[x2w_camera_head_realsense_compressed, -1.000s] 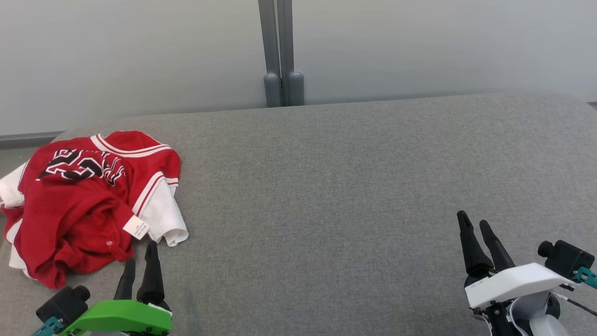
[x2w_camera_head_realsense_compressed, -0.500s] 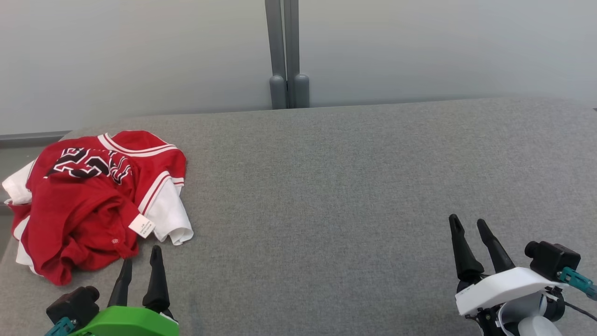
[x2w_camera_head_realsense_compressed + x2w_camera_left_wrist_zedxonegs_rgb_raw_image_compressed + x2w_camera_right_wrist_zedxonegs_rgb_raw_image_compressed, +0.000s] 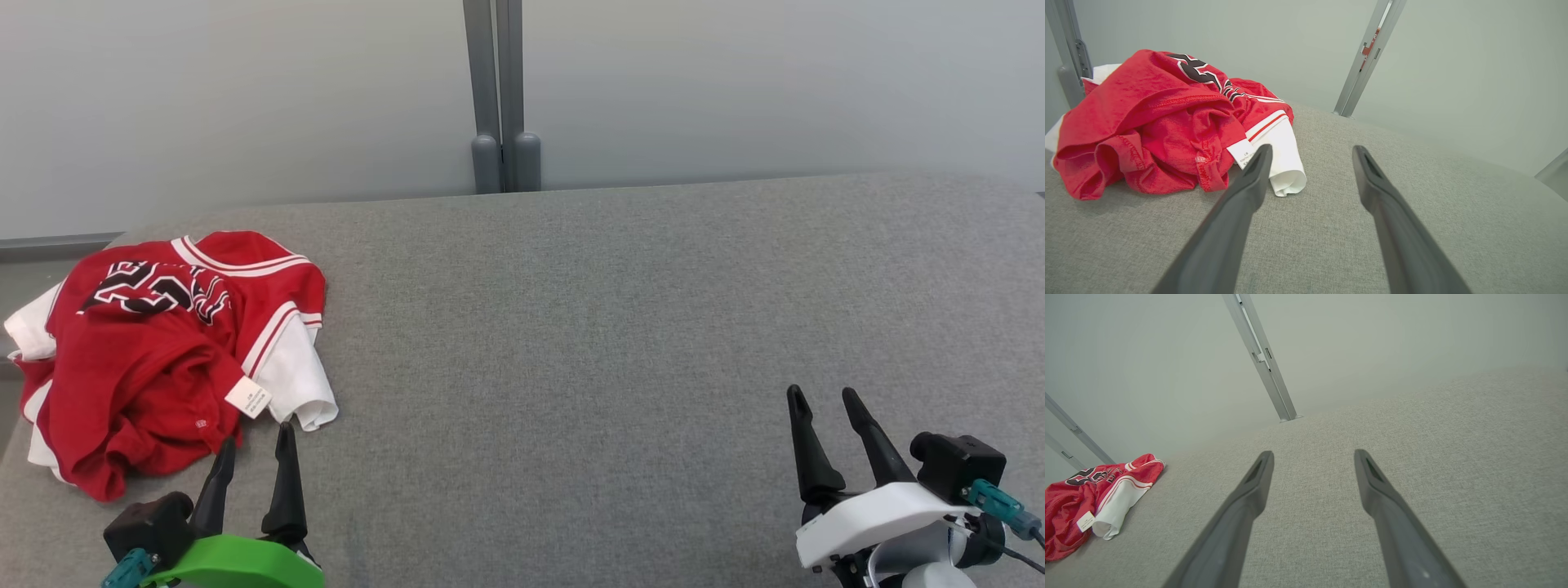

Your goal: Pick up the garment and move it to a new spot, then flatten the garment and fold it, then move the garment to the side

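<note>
Left hand (image 3: 256,434) hovers low at the near left of the grey surface (image 3: 571,327), its two dark fingers (image 3: 286,474) spread wide and holding nothing; the tips sit just beside the near edge of the garment (image 3: 147,359), and whether one touches the cloth I cannot tell. The garment is a red jersey with white trim and black numerals, lying crumpled in a heap at the far left of the surface; a white sleeve (image 3: 294,384) sticks out on its right side, and a small white label (image 3: 248,397) is turned up near the hand's tips. Well apart, at the near right of the surface, the right hand (image 3: 820,394) also has its fingers wide and holds nothing. Behind the surface stands a pale wall (image 3: 245,98) with a grey post (image 3: 500,90) at its middle.
</note>
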